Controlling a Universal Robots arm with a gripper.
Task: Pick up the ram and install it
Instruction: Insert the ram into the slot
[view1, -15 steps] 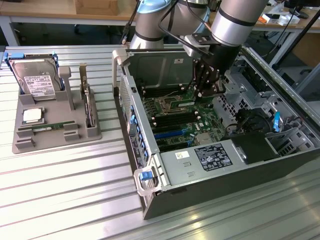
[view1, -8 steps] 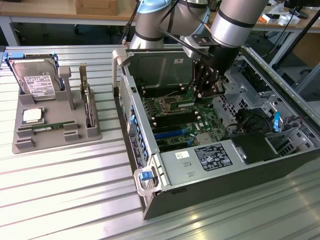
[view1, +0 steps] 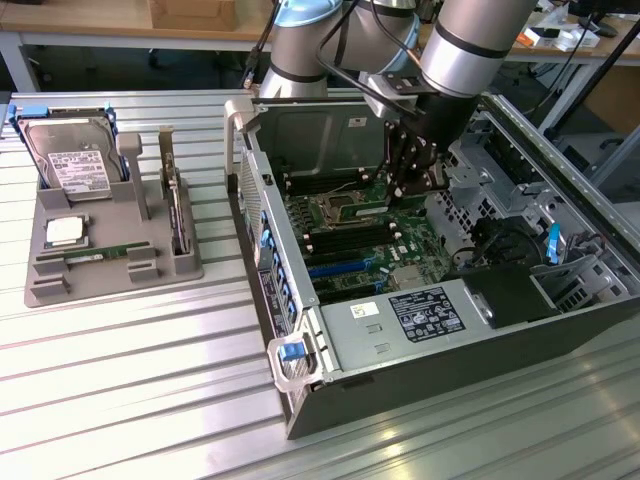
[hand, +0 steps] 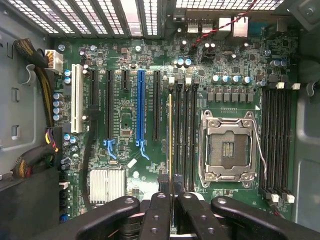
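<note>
Gripper (hand: 172, 192): pinched tight on the ram (hand: 170, 132) (thin, on edge).
Ram: held above the slots beside the socket (hand: 226, 145).

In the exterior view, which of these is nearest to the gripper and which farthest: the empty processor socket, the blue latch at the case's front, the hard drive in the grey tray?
1. Processor socket: on the board, just to the exterior view's left of the gripper.
2. Blue latch: at the case's near corner.
3. Hard drive: in the grey tray, far to the exterior view's left.

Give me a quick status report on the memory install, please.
Claw shut on memory stick. Held edge-on over motherboard slots. Nothing in the way.
</note>
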